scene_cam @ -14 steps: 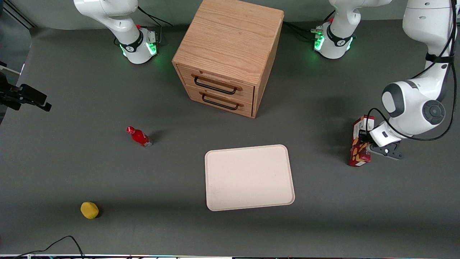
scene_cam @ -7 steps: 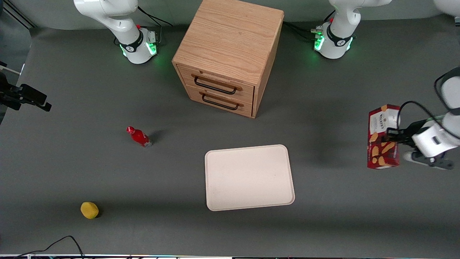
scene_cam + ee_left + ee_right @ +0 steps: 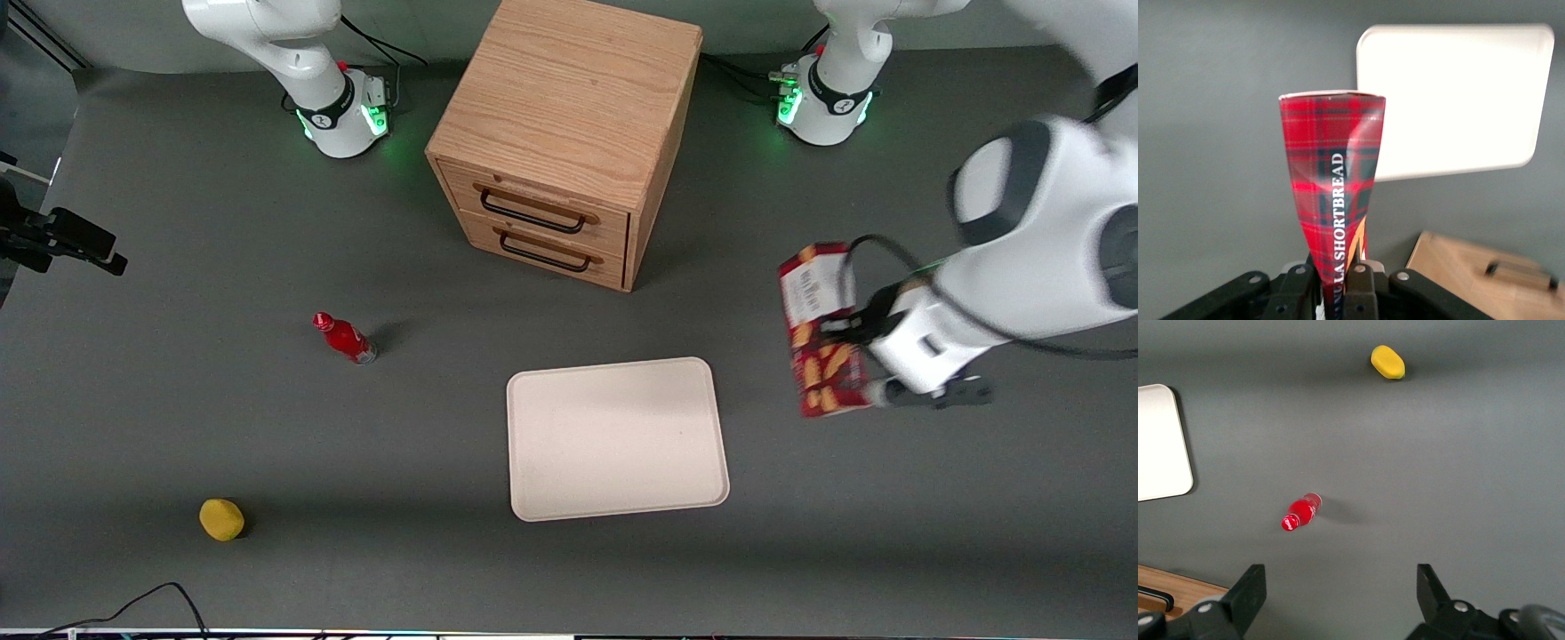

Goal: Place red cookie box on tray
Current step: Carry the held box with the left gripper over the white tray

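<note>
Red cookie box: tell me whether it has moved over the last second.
Yes. The red cookie box, held in the gripper, has left the table and been carried toward the tray, still short of its rim.

The gripper (image 3: 855, 336), clamped on the box (image 3: 822, 331), has lifted it off the table (it stood there a second ago) and carried it toward the tray (image 3: 615, 437). The box now hangs tilted in the air, just beside the tray's edge.
</note>
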Controlling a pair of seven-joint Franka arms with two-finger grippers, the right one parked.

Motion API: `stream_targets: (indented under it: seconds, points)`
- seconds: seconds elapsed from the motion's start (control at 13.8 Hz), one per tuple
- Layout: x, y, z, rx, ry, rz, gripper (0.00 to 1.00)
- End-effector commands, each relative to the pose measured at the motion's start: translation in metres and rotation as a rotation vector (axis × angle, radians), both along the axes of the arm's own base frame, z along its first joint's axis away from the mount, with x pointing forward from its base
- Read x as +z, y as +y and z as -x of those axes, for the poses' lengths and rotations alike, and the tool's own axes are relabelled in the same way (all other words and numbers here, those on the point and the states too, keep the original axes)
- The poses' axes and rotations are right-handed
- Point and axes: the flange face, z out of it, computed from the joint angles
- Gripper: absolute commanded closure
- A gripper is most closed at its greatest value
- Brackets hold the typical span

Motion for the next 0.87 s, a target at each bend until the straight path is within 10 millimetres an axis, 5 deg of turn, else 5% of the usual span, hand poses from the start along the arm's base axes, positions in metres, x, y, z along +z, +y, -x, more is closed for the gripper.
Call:
stream_targets:
  seconds: [0.0,0.22,0.44,0.51,0.58,0.8]
  points:
    - [-0.072,-0.034,-0.028,0.053,-0.033,-0.011,1.0]
    - [-0.146,-0.066,-0.036,0.131,-0.102,-0.007,1.0]
    - [-0.197,-0.084,-0.024,0.168,-0.207,0.009,1.0]
    - [-0.205,-0.085,-0.022,0.157,-0.227,0.002,0.66]
    - [-0.205,-0.084,-0.022,0.156,-0.229,-0.006,0.01]
    - [-0.182,-0.074,-0.022,0.133,-0.172,-0.067,0.0]
